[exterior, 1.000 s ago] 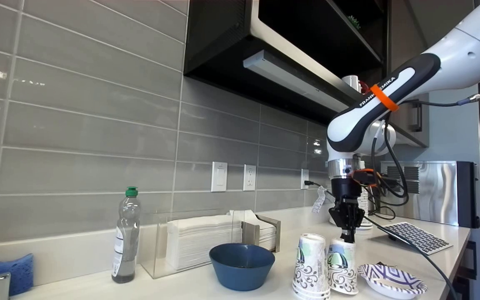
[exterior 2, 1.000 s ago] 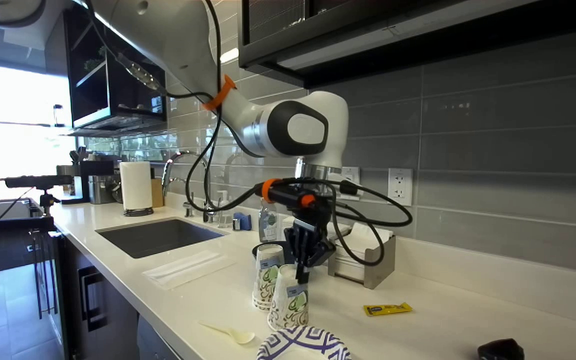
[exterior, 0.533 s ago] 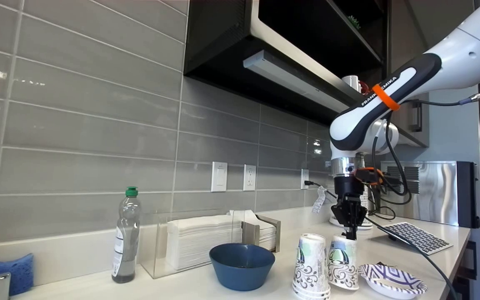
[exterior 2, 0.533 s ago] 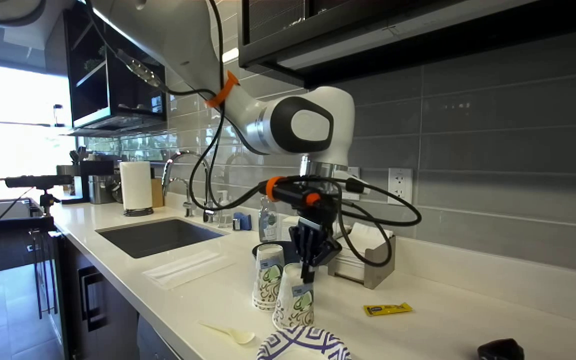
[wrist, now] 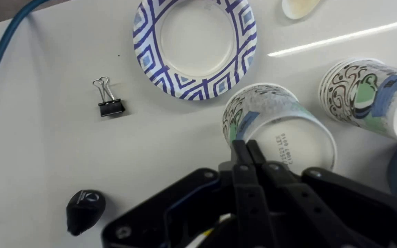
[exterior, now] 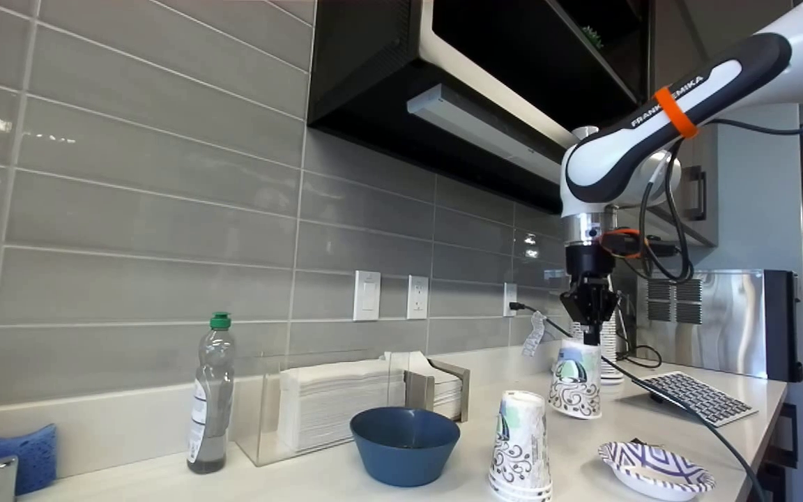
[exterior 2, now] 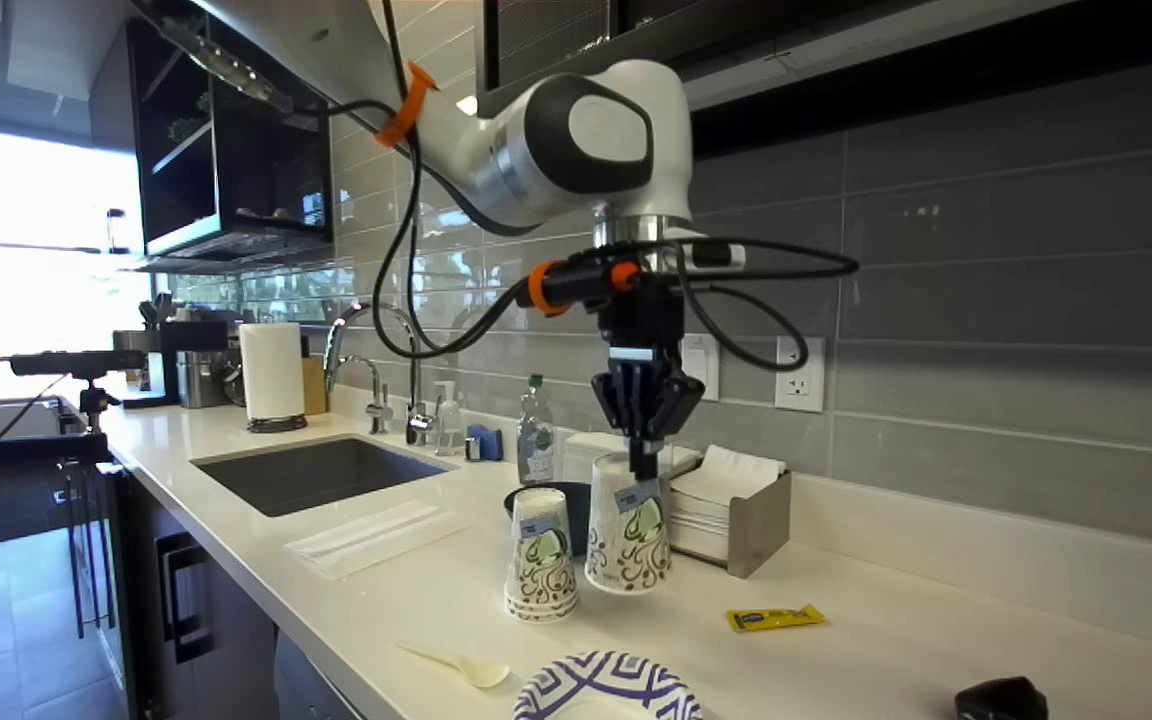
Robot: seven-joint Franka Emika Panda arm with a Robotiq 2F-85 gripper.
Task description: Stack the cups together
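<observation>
A single white cup (exterior: 576, 383) with green and blue print hangs upside down above the counter. My gripper (exterior 2: 644, 470) is shut on the edge of its upturned base, with the two fingertips nearly together in the wrist view. That cup (wrist: 296, 143) is slightly tilted there, its printed bottom facing the camera. Several more cups form an inverted stack (exterior: 521, 446) standing on the counter, their lower rims nested. In the wrist view the stack (wrist: 360, 94) lies right of the held cup, and the two are apart. The held cup's inside is hidden.
The blue bowl (exterior: 405, 446) sits near the stack, with a napkin holder (exterior 2: 761, 525) behind. A patterned plate (wrist: 198, 82), a spoon (exterior 2: 481, 672), a binder clip (wrist: 111, 106) and a yellow packet (exterior 2: 774, 618) lie around. A cable (exterior: 694, 411) crosses the counter.
The gripper has risen with the cup in its hold, lifting it off the counter beside the stack and a little away from it. The stack, bowl and plate have stayed put.
</observation>
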